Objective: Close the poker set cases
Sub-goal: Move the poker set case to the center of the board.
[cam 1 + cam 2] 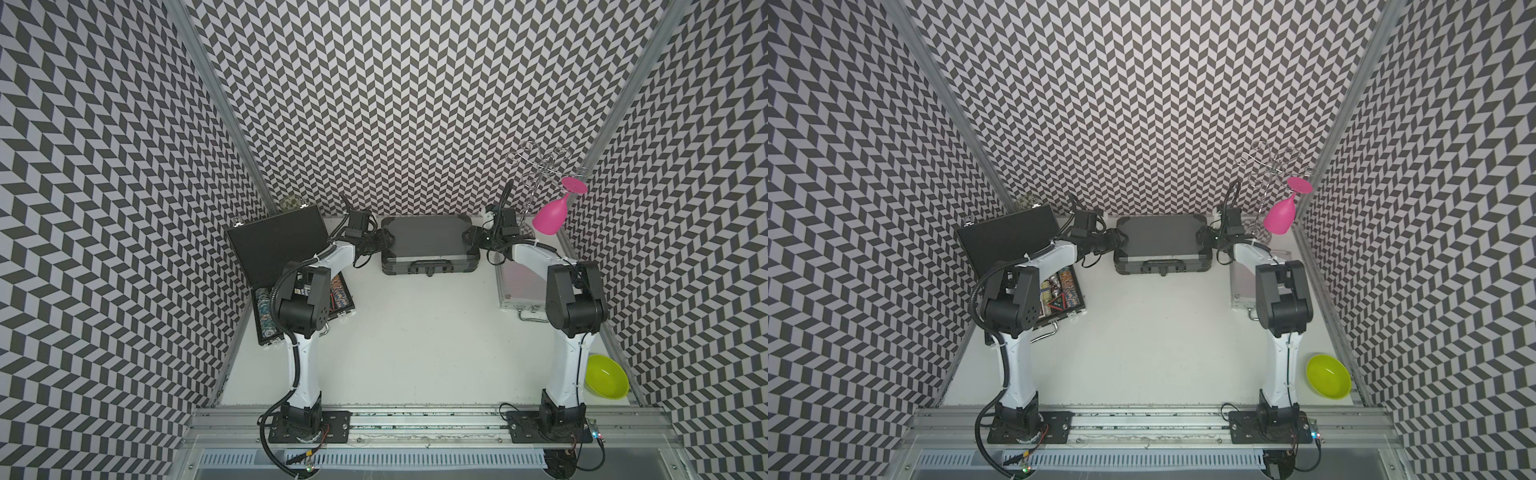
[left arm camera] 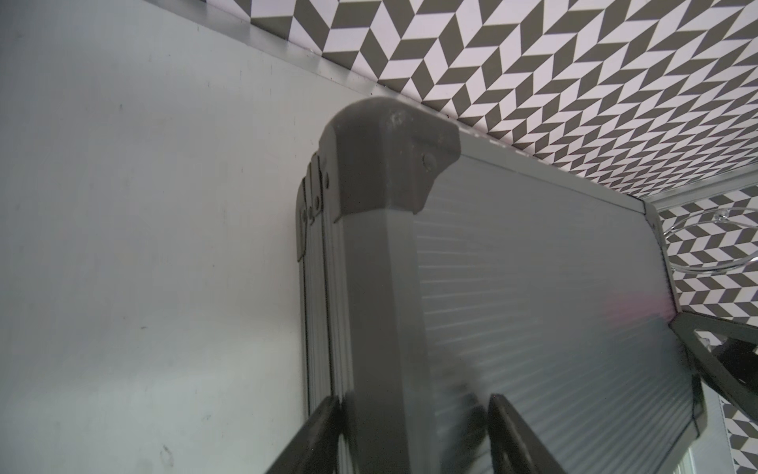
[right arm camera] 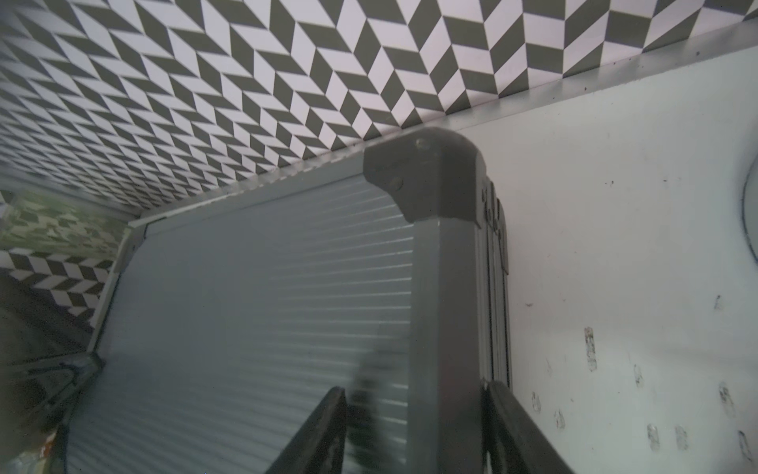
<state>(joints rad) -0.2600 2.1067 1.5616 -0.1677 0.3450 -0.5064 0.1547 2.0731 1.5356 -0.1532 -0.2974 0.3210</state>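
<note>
Straddling the shut grey ribbed case (image 1: 428, 241) at the back of the white table (image 1: 415, 332), my left tool (image 1: 384, 245) and right tool (image 1: 471, 239) stand parted around its end rims. Chevron walls (image 1: 395, 104) close in three sides.

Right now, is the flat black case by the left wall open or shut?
Open. The black case has its lid raised, and chips show in the base below it.
</note>
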